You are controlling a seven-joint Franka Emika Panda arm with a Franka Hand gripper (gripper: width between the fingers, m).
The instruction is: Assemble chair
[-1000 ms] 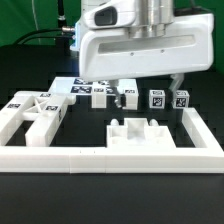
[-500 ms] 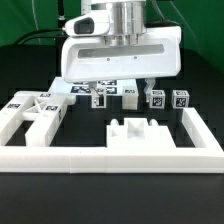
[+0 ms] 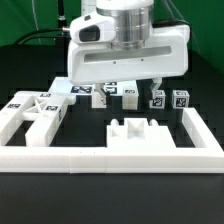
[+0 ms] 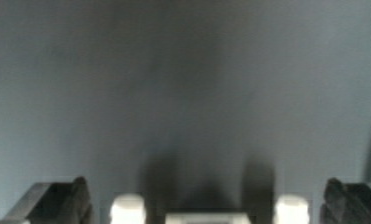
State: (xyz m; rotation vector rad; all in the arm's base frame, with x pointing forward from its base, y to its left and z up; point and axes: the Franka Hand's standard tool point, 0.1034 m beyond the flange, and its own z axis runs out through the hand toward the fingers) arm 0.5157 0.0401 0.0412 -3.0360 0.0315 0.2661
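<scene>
My gripper (image 3: 128, 84) hangs open over the row of small white tagged posts (image 3: 128, 95) at the back. Its big white hand hides part of that row. More posts stand to the exterior view's right (image 3: 157, 98) (image 3: 180, 99). A chunky white frame piece (image 3: 35, 115) with tags lies at the exterior view's left. A white notched slab (image 3: 135, 135) lies in the middle. In the wrist view the gripper (image 4: 203, 205) shows dark fingertips (image 4: 57, 202) far apart. A blurred white part (image 4: 200, 212) lies between them, untouched.
The long white L-shaped border rail (image 3: 110, 160) runs along the front and up the exterior view's right side (image 3: 200, 125). A flat sheet of printed tags (image 3: 78, 87) lies behind the posts. The table top is black, with a green backdrop behind.
The hand has moved from the exterior view's right toward the left, over the row of posts, and has turned a little. The jaws stay open and the parts have not moved.
</scene>
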